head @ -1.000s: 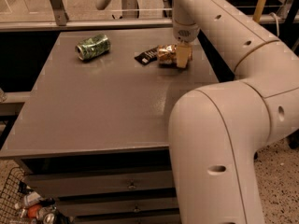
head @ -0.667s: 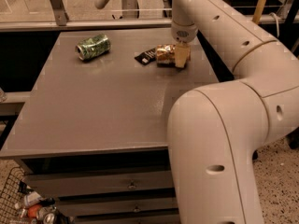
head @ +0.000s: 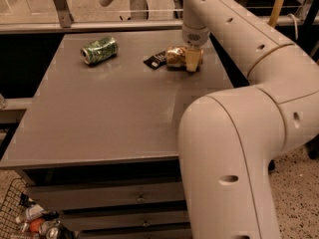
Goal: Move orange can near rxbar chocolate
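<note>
Grey table (head: pixel 114 118) holds the orange can (head: pixel 175 56) on its side at the far right, touching the rxbar chocolate (head: pixel 155 59) on its left. The gripper (head: pixel 191 62) sits at the can's right end; I cannot tell whether it clamps it. A green can (head: pixel 99 50) lies far left.

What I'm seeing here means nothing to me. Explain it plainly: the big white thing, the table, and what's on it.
The white thing is a robot arm; its elbow fills the foreground and it reaches away over the grey table. There is one view, from a camera looking down past the arm; where it is mounted is unknown. On the table lie a dented green can, far left, and a black rxbar with the orange can on its side just right of it. The gripper, the arm's hand, is down at the orange can's right end; whether it grips the can cannot be told. Drawers sit under the table.
</note>
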`<state>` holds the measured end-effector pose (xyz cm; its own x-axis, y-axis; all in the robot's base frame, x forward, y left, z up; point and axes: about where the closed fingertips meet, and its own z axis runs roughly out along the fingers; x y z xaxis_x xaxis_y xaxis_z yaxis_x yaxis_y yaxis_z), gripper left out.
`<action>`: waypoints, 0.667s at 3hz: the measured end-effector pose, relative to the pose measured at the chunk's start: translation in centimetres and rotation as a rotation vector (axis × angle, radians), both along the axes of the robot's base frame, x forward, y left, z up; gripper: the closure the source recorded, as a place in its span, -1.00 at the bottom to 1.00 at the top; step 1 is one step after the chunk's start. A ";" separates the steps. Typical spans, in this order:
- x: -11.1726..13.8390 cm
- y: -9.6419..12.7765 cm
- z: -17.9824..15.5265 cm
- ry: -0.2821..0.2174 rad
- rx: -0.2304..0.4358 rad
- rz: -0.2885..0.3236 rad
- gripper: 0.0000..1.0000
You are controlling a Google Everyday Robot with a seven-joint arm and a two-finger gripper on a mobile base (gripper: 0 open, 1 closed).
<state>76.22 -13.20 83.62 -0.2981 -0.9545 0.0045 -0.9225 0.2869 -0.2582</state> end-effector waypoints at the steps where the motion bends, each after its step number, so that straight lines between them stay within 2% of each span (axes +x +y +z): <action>1: 0.1 0.0 0.1 -0.002 0.001 0.001 -1.00; 2: 0.1 0.0 0.2 -0.002 0.001 0.001 -1.00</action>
